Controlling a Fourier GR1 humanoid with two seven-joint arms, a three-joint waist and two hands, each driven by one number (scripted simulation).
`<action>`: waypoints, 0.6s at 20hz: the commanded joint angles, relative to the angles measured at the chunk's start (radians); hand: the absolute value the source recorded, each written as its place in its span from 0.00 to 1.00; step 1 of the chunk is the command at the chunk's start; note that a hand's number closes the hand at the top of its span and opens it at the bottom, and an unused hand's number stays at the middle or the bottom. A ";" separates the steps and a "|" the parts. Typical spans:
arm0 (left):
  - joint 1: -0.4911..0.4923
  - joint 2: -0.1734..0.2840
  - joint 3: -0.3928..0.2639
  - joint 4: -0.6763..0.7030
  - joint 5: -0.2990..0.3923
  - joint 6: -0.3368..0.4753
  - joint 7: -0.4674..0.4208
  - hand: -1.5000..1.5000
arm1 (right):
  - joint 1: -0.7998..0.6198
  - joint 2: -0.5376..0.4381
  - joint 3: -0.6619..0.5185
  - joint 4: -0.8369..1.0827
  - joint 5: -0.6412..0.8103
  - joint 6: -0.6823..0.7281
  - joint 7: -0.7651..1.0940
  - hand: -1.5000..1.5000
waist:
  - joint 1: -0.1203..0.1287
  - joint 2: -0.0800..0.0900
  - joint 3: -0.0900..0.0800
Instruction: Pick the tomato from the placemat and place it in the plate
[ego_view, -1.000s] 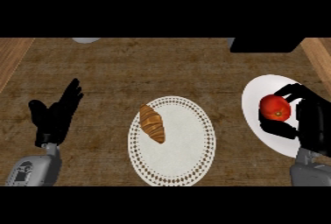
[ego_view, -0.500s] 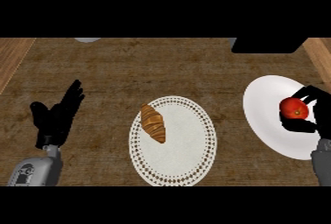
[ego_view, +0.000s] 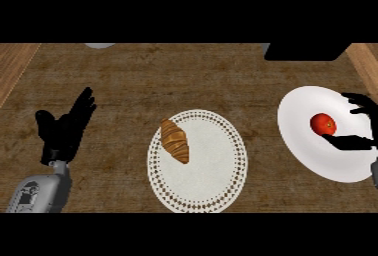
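The red tomato (ego_view: 322, 123) lies on the white plate (ego_view: 310, 157) at the right of the counter. My right hand (ego_view: 353, 142) shows at the right edge; its fingers are spread above the tomato and its thumb lies just below it, apart from the fruit, so the hand is open. The round white lace placemat (ego_view: 203, 170) sits in the middle with only a croissant (ego_view: 176, 141) on its left part. My left hand (ego_view: 63, 130) rests open at the left, fingers up, away from everything.
A black box (ego_view: 306, 51) stands at the back right, close to the plate's far rim. A grey rounded thing (ego_view: 100, 45) peeks in at the back left. Wooden strips border the counter at both sides.
The right hand carried the tomato further right over the plate, then its fingers spread off it; the tomato now lies on the plate. The left hand stayed still.
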 joint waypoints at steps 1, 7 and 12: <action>0.008 0.005 0.004 -0.018 0.008 -0.014 0.022 0.50 | -0.008 0.000 -0.030 0.006 -0.067 -0.040 -0.165 0.00 | -0.003 -0.002 0.000; 0.000 0.009 0.026 0.015 0.000 0.005 0.009 0.50 | -0.015 0.058 -0.076 -0.221 -0.309 0.144 -0.205 0.00 | -0.027 -0.010 -0.002; 0.047 0.026 0.051 0.009 0.023 -0.030 -0.045 0.50 | 0.057 0.125 -0.127 -0.352 -0.480 0.254 0.005 0.00 | -0.027 -0.010 -0.003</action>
